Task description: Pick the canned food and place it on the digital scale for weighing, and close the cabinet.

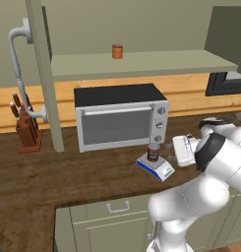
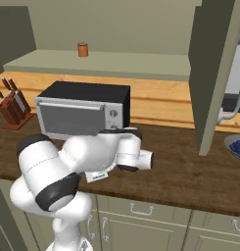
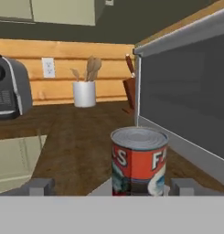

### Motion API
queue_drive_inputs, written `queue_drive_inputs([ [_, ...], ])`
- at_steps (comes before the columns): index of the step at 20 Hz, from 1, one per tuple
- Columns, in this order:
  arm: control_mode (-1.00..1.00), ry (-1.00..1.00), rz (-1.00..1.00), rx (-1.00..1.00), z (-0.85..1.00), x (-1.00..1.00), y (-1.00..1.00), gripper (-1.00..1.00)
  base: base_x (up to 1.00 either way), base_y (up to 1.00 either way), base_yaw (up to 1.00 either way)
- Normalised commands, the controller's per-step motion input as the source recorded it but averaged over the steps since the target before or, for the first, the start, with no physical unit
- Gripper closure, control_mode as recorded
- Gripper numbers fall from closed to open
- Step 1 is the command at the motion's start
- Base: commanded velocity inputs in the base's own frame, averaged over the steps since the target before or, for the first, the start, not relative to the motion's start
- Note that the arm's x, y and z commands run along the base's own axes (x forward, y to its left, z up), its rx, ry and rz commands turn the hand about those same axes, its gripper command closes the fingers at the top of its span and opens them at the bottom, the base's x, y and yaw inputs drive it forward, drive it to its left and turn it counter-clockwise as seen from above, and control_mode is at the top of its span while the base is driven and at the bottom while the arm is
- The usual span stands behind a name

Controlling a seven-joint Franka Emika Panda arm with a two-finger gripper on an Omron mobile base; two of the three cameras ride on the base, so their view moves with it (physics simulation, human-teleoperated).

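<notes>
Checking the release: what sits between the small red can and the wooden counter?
The small red can stands on the flat blue-based digital scale, which rests on the wooden counter; left base view.

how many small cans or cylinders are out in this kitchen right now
2: the canned food standing on the digital scale before the toaster oven, and an orange-brown cylinder on the cabinet shelf.
</notes>
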Motion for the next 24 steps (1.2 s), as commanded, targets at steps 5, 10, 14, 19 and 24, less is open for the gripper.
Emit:
queue_drive_inputs([
  [5, -1.00, -0.16, -0.03, 0.06, 0.58, -0.52, -0.35, -1.00, 0.00, 0.00, 0.00],
  [10, -1.00, -0.29, 0.00, 0.03, 0.85, -0.71, -0.24, -1.00, 0.00, 0.00, 0.00],
  [14, -1.00, -0.31, -0.02, 0.07, 0.84, -0.64, -0.29, -1.00, 0.00, 0.00, 0.00],
  [19, -1.00, -0.25, -0.10, 0.08, 0.43, -0.18, -0.42, -1.00, 0.00, 0.00, 0.00],
  [24, -1.00, -0.25, -0.15, 0.06, 0.40, 0.00, -0.55, -1.00, 0.00, 0.00, 0.00],
])
